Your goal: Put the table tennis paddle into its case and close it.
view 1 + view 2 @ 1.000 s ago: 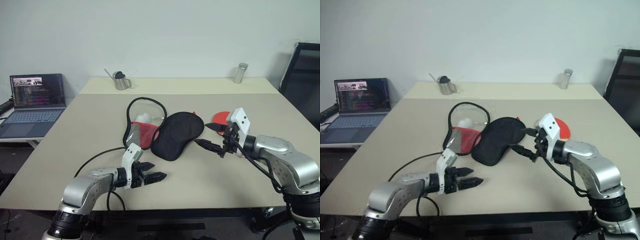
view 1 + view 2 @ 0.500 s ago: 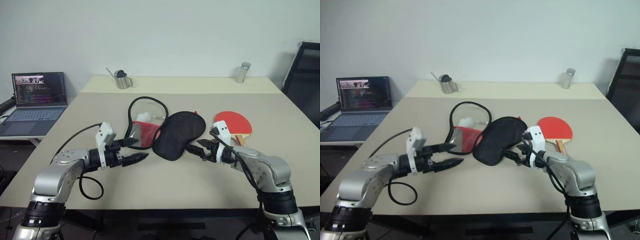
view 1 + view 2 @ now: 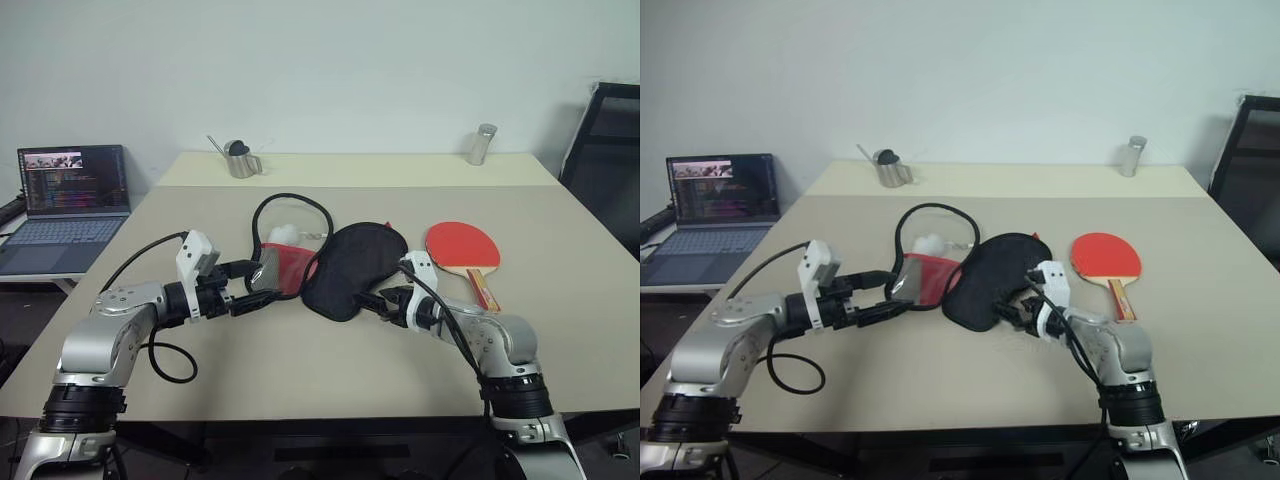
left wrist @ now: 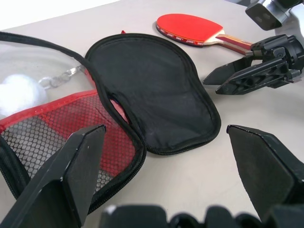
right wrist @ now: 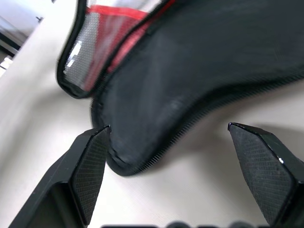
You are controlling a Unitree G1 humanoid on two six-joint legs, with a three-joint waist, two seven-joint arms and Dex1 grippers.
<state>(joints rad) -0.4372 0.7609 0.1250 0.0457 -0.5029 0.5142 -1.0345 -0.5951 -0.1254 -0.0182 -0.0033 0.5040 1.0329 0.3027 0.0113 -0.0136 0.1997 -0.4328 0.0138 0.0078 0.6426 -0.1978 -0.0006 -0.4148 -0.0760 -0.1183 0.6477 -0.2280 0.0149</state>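
Both my grippers, left [image 3: 252,291] and right [image 3: 372,299], have just moved in beside the case [image 3: 345,265], fingers spread wide, ready to grab it.

Head pair overlooks the table [image 3: 330,370]; both wrist cameras closely share the case [image 4: 156,95].

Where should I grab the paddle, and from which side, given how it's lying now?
Take the table tennis paddle by its wooden handle, probably with the right gripper, which is nearer. The paddle lies flat, red face up, beside the open case; the handle points toward the robot and is narrow enough for open fingers. Come from above, closing across its width, since the flat blade offers no edge to pinch.
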